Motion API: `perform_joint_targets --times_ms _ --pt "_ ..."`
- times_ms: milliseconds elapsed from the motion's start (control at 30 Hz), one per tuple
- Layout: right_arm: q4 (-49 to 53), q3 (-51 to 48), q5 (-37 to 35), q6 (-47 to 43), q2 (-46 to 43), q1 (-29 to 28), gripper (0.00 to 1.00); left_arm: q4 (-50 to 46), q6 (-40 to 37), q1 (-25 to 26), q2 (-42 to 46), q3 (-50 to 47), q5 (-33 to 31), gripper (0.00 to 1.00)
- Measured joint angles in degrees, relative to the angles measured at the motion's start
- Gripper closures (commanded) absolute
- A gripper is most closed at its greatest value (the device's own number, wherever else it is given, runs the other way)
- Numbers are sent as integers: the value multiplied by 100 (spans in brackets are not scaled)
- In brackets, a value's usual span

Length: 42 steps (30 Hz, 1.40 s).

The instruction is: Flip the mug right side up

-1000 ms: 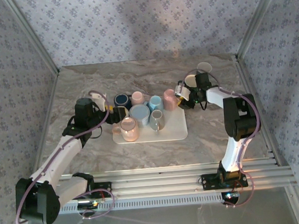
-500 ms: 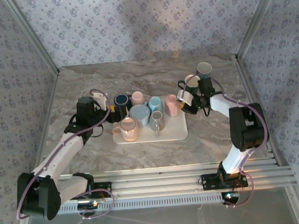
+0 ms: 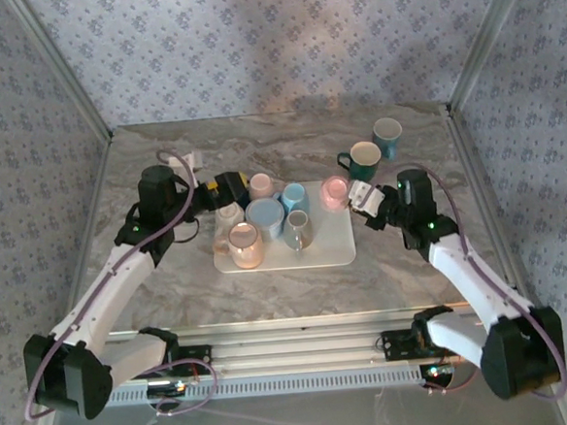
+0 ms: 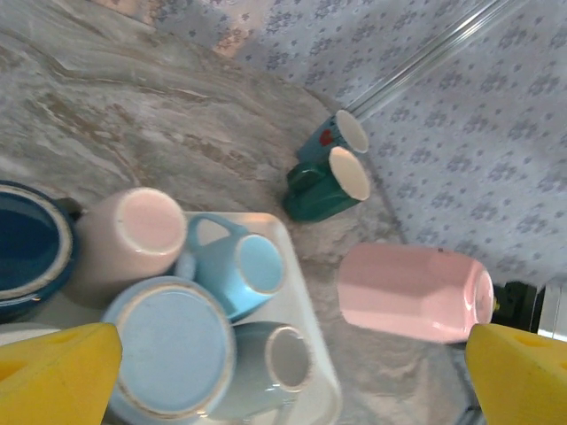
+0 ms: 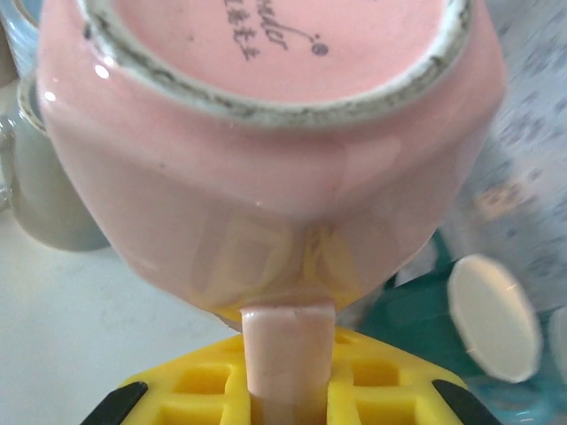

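Note:
The pink mug (image 3: 335, 191) hangs bottom up over the tray's far right corner, held by its handle (image 5: 288, 350). My right gripper (image 3: 364, 198) is shut on that handle, and the mug's stamped base (image 5: 266, 44) faces the right wrist camera. From the left wrist the same pink mug (image 4: 412, 292) hangs bottom up in the air just right of the tray. My left gripper (image 3: 228, 191) hovers over the tray's far left mugs, open wide with nothing between its yellow pads (image 4: 53, 376).
A white tray (image 3: 335, 246) carries several mugs, most of them bottom up: light blue (image 4: 173, 350), pale pink (image 4: 137, 230), sky blue (image 4: 244, 266), grey (image 4: 283, 363). Two teal mugs (image 3: 365, 155) (image 3: 388, 131) stand upright on the marble behind the right gripper.
The right arm pulled back toward the near right and lifted the pink mug by its handle. The left gripper rose over the tray's far mugs and opened wider.

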State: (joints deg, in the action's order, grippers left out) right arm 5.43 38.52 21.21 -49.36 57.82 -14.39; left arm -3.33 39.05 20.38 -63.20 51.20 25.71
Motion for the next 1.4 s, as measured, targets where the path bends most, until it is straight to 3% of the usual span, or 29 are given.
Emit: perform_joint_targets --times_ms 133,300,433,700,1133,1400 --pt "-334 -15 -514 -595 -352 -684 100 -256 719 160 -258 492 162 0" --pt "-894 114 -1047 -1851 -127 -1390 100 -1119 1377 299 -911 1493 514 1" --pt "-1543 422 -1311 -2981 339 -1692 100 -1674 1823 343 -1167 1932 883 1" --pt "-3023 688 -1394 -4505 1023 -2009 100 -1720 2616 619 -1204 1939 1375 0" --pt "-3746 761 -1541 -5099 1108 -2647 100 -1248 3121 789 -1528 1915 1373 0" --pt "-3906 769 -1602 -5123 1189 -2621 100 -1056 3370 785 -1580 1878 1375 0"
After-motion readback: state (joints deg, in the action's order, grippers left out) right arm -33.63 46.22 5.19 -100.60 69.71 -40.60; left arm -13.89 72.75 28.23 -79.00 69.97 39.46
